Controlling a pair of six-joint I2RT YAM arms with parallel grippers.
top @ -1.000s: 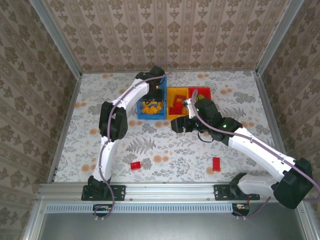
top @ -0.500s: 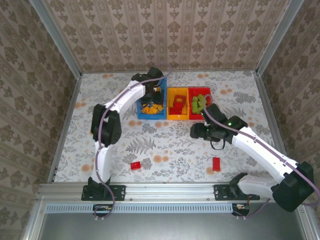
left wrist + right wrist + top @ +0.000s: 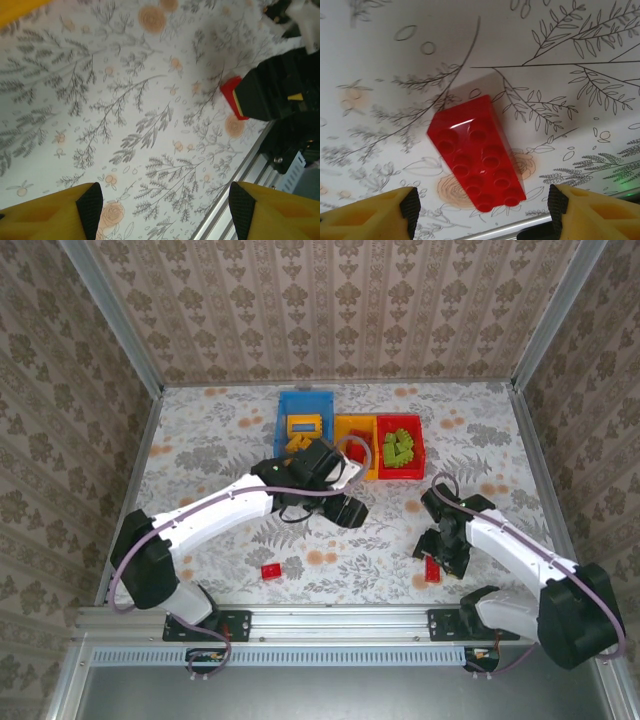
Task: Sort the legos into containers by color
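Arms both off the bins (image 3: 303, 394) now: your right gripper (image 3: 482, 206), jaws wide and empty, hangs over the red brick (image 3: 477, 152) by the table's (image 3: 200, 440) near edge; left gripper (image 3: 165, 215), wide too, is back mid-table, so a pick looks next

Two white arms, black joints
Mauve cables run along left arm (image 3: 215, 510) and right arm (image 3: 510, 545); tool fingers (image 3: 365, 215) yellow, black-padded.

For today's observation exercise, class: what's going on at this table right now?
Two arms are sorting bricks by colour. The right hand hangs open over a red brick on the table. The left hand, open and empty, is above mid-table. A second red brick lies loose near the front left. The red bin holds green bricks.
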